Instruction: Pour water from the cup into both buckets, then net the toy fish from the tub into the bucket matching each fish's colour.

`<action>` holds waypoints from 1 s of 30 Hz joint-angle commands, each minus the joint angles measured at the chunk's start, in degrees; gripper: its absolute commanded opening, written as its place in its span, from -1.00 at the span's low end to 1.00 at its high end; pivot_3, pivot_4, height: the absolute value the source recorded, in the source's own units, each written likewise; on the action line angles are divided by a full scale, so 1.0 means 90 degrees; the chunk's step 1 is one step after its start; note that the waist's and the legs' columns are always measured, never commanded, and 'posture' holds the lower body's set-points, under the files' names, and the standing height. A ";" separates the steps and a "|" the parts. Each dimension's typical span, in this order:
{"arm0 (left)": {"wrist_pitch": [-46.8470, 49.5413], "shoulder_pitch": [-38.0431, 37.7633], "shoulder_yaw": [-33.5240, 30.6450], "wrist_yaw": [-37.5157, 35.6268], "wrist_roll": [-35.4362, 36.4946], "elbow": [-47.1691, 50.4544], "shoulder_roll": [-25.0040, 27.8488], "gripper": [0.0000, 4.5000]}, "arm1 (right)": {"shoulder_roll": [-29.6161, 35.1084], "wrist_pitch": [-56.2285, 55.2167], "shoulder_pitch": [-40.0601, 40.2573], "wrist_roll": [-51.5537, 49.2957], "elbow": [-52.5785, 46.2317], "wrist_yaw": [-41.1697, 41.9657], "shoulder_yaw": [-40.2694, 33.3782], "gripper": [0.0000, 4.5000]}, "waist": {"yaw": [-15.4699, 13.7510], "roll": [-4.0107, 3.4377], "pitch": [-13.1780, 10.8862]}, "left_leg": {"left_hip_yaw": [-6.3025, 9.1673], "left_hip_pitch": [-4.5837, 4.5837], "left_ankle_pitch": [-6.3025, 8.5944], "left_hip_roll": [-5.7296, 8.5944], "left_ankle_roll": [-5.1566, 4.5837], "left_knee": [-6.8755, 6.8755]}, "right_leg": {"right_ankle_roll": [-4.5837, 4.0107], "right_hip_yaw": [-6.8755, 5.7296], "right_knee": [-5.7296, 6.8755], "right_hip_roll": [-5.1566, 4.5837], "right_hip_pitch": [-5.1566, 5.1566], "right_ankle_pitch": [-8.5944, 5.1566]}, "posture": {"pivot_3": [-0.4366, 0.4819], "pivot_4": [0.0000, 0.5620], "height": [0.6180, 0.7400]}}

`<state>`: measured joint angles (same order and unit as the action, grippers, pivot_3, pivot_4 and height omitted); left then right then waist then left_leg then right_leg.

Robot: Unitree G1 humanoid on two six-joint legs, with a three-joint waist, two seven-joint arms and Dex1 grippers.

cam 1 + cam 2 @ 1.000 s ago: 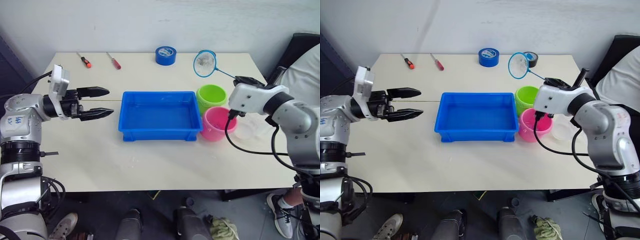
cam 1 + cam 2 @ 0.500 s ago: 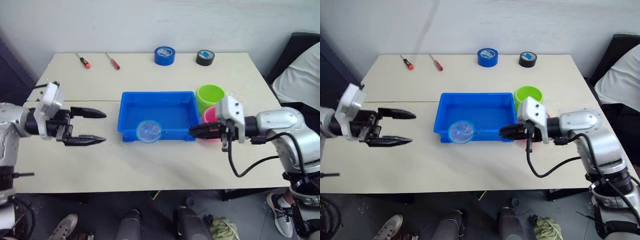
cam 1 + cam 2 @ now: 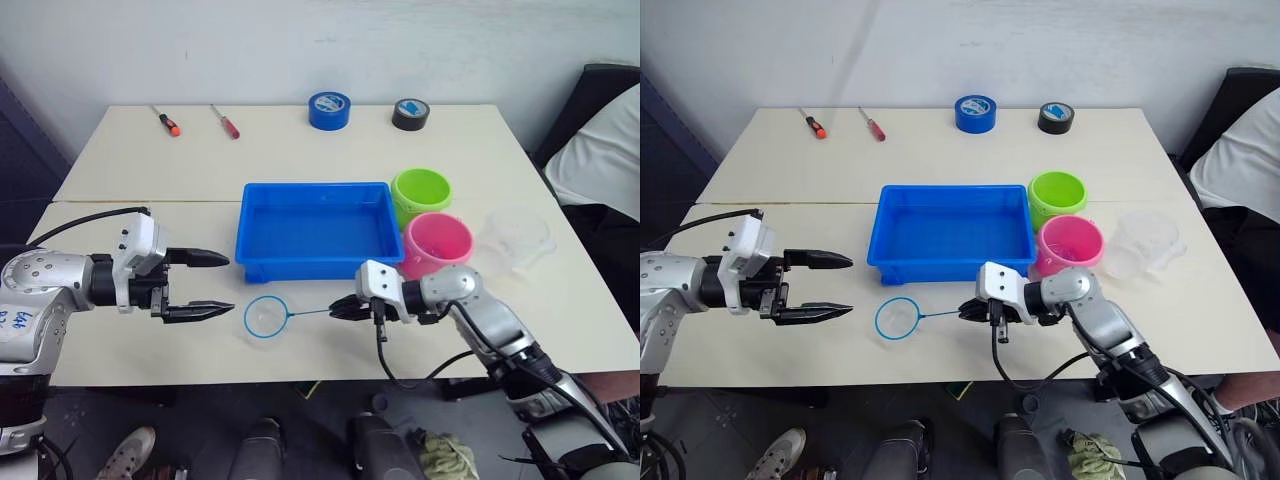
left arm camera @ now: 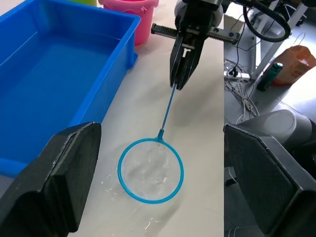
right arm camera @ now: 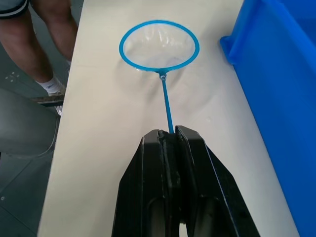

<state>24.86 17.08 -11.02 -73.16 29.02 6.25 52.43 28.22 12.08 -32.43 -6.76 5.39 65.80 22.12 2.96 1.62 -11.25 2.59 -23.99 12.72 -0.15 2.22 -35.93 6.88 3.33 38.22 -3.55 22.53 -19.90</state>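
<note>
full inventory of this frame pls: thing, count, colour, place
table: 1, cream.
tub: 1, bright blue, table centre.
buckets: 2, lime green and pink, just right of the tub, pink nearer the robot.
cup: 1, clear, right of the pink bucket.
net: 1, light blue hoop, held above the table in front of the tub.
tape rolls: 2, blue and black, far edge.
screwdrivers: 2, orange-handled and red-handled, far left.
person's white sleeve: 1, right edge.
left gripper: fingers open, left of the hoop.
right gripper: fingers shut on the net handle.
</note>
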 commanded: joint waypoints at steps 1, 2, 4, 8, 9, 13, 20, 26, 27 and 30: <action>-0.0281 0.0072 0.0216 -0.0039 -0.0119 -0.0006 -0.0069 0.92 | -0.0182 -0.0542 -0.0231 0.0167 0.0578 -0.0029 -0.0022 -1.00 | -0.0001 0.0000 0.0000 | 0.0000 0.0001 0.0000 0.0001 0.0000 0.0000 | 0.0000 0.0000 0.0000 0.0000 -0.0001 0.0000 | -0.05 -0.47 0.90; -0.0315 0.0089 0.0260 -0.0051 -0.0133 -0.0025 -0.0081 0.92 | -0.0224 -0.0626 -0.0267 0.0197 0.0705 -0.0021 -0.0020 -1.00 | -0.0001 0.0000 0.0000 | 0.0000 0.0001 0.0000 0.0002 0.0000 0.0000 | 0.0000 -0.0001 0.0000 -0.0001 -0.0002 0.0000 | -0.05 -0.47 0.90; -0.0320 0.0134 0.0355 -0.0058 -0.0150 -0.0078 -0.0104 0.92 | -0.0313 -0.0768 -0.0349 0.0252 0.0950 -0.0001 -0.0033 -1.00 | 0.0005 0.0000 0.0000 | 0.0001 0.0000 0.0000 0.0001 0.0000 0.0001 | 0.0000 -0.0001 -0.0001 0.0000 -0.0001 0.0000 | -0.05 -0.47 0.90; -0.0443 0.0170 0.0477 -0.0094 -0.0222 -0.0188 -0.0109 0.92 | -0.0464 -0.1043 -0.0506 0.0379 0.1393 0.0040 -0.0030 -1.00 | 0.0020 0.0000 0.0000 | 0.0000 0.0002 0.0000 0.0000 0.0001 0.0003 | 0.0000 0.0000 0.0001 0.0002 0.0001 0.0000 | -0.05 -0.47 0.90; -0.0449 0.0184 0.0491 -0.0094 -0.0223 -0.0203 -0.0106 0.92 | -0.0482 -0.1067 -0.0522 0.0389 0.1433 0.0059 -0.0035 -1.00 | 0.0024 0.0000 0.0000 | -0.0001 0.0004 0.0000 0.0000 0.0001 0.0003 | 0.0000 0.0001 0.0002 0.0002 0.0000 0.0000 | -0.05 -0.47 0.90; -0.0523 0.0188 0.0529 -0.0089 -0.0262 -0.0224 -0.0066 0.96 | -0.0487 -0.1119 -0.0538 0.0431 0.1512 0.0166 -0.0045 -0.32 | 0.0015 -0.0001 -0.0001 | 0.0000 0.0003 0.0000 0.0000 0.0001 0.0004 | 0.0000 0.0000 0.0001 0.0001 0.0000 0.0000 | -0.05 -0.47 0.90; -0.0268 -0.0164 0.0386 0.0485 -0.0422 0.0011 -0.0086 0.96 | 0.0379 -0.0597 -0.0105 0.0236 0.0361 0.0385 -0.0499 0.98 | -0.0004 -0.0006 -0.0004 | 0.0000 0.0002 0.0001 0.0004 0.0001 0.0006 | 0.0000 0.0001 -0.0002 -0.0004 0.0000 0.0000 | -0.05 -0.47 0.90; 0.0287 -0.1358 -0.0213 0.1495 -0.0097 0.1027 -0.0544 0.96 | 0.1511 0.1074 0.1434 -0.0680 -0.2103 0.0286 -0.1455 0.98 | -0.0125 -0.0005 -0.0003 | 0.0003 -0.0008 0.0013 -0.0002 -0.0008 0.0018 | 0.0000 0.0001 -0.0037 -0.0047 -0.0002 0.0000 | -0.05 -0.47 0.90; 0.0425 -0.1657 -0.0344 0.1716 -0.0059 0.1193 -0.0649 0.96 | 0.1588 0.1301 0.1793 -0.0843 -0.2505 0.0161 -0.1610 0.98 | -0.0133 -0.0005 -0.0003 | 0.0002 -0.0003 0.0016 -0.0004 -0.0009 0.0019 | -0.0001 0.0000 -0.0037 -0.0048 -0.0006 0.0000 | -0.05 -0.47 0.90; 0.0579 -0.2394 -0.0556 0.2254 -0.0171 0.1535 -0.0909 0.96 | 0.1588 0.1758 0.2600 -0.1142 -0.3299 -0.0227 -0.1885 0.98 | -0.0133 -0.0004 -0.0001 | -0.0001 0.0010 0.0016 -0.0007 -0.0008 0.0039 | -0.0004 0.0003 -0.0045 -0.0047 -0.0013 -0.0002 | -0.05 -0.47 0.90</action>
<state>29.23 -2.92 -13.81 -55.47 27.19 17.40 44.76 42.39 25.58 -10.14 -14.31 -19.31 65.47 7.08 1.76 1.58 -11.26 2.58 -23.90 12.87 -0.21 2.15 -35.58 6.84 3.36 37.82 -3.97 22.41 -19.93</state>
